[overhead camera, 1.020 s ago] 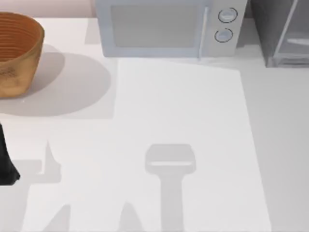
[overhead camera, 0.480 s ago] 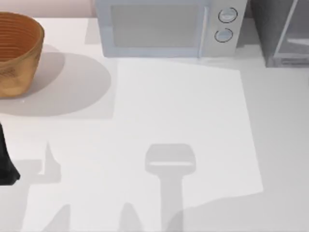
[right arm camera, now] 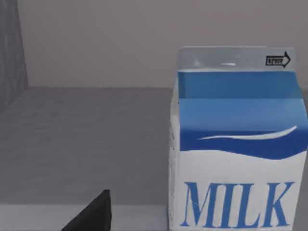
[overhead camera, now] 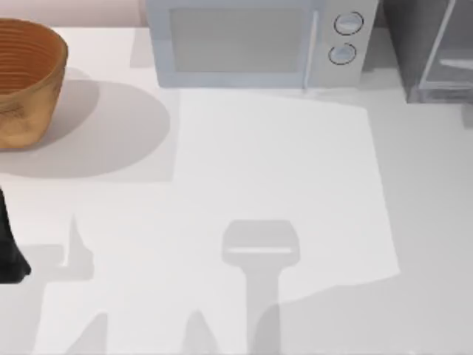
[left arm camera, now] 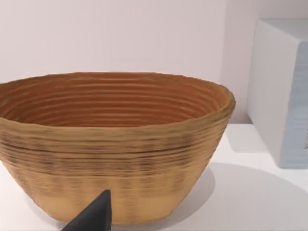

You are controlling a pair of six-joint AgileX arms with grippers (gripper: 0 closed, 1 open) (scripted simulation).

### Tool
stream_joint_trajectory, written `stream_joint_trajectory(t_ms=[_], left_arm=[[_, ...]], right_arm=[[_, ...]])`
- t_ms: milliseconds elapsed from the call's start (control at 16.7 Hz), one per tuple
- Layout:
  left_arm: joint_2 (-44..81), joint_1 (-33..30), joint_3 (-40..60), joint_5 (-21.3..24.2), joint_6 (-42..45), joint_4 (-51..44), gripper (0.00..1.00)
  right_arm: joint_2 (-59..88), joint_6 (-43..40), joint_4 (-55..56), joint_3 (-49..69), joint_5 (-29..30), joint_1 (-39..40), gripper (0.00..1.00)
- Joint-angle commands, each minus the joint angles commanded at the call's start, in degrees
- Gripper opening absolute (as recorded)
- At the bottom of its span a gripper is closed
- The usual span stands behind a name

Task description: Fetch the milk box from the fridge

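Fingertip of the right gripper pokes dark into the right wrist view; whether that gripper is spread or closed, I cannot tell. Just beyond it the milk box stands upright on a grey shelf, blue and white, "MILK" facing the camera, untouched. From above, the left arm sits parked at nine o'clock on the table. Its gripper tip hangs near the basket, at ten o'clock; spread unknown. Microwave at twelve, fridge at two o'clock.
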Motion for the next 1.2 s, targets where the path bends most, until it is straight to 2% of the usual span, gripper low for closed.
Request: stream_joint_trajectory(t_ms=[180,540,840,1200], left_arm=[[0.0,0.0,0.0,0.0,0.0,0.0,1.00],[0.0,0.0,0.0,0.0,0.0,0.0,1.00],[0.0,0.0,0.0,0.0,0.0,0.0,1.00],[0.0,0.0,0.0,0.0,0.0,0.0,1.00]], right_arm=[[1.4,0.0,-1.4,2.3,0.2,0.4,1.00],[6.8,-0.1,-8.8,15.6,1.8,1.9,1.00],[7.3,-0.1,-9.9,16.9,2.0,2.1,1.00],[7.3,-0.1,-9.9,16.9,2.0,2.1,0.55]])
